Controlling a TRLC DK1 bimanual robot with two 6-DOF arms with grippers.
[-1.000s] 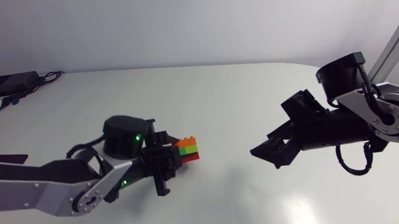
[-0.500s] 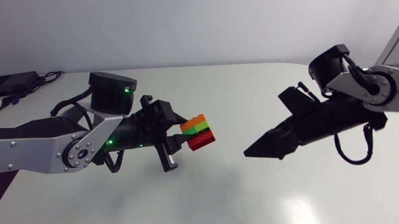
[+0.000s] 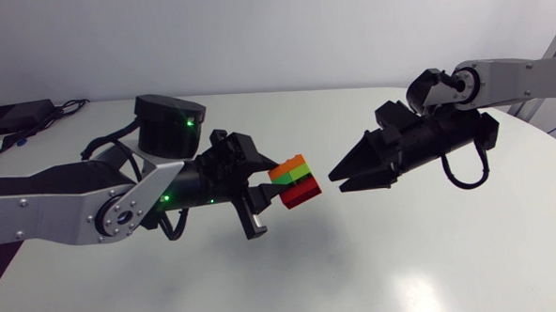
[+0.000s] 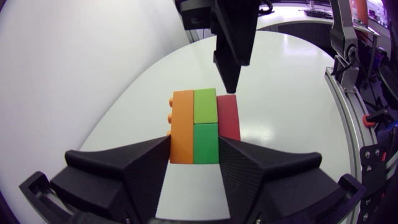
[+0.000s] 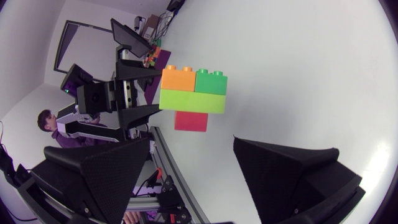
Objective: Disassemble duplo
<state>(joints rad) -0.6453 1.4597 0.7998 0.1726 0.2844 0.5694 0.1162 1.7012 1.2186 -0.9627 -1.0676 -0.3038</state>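
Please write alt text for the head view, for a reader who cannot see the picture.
The left gripper is shut on a small duplo stack of orange, green and red bricks, held above the white table. The right gripper, open, points at the stack from the other side, very close to it.

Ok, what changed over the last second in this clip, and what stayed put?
The left arm carried the duplo stack toward the table's middle, nearer the right arm. The right arm swung in from its side; its open jaws now point at the stack, close but apparently not touching. Unchanged: the left jaws stay shut on the stack, and its bricks are still joined.
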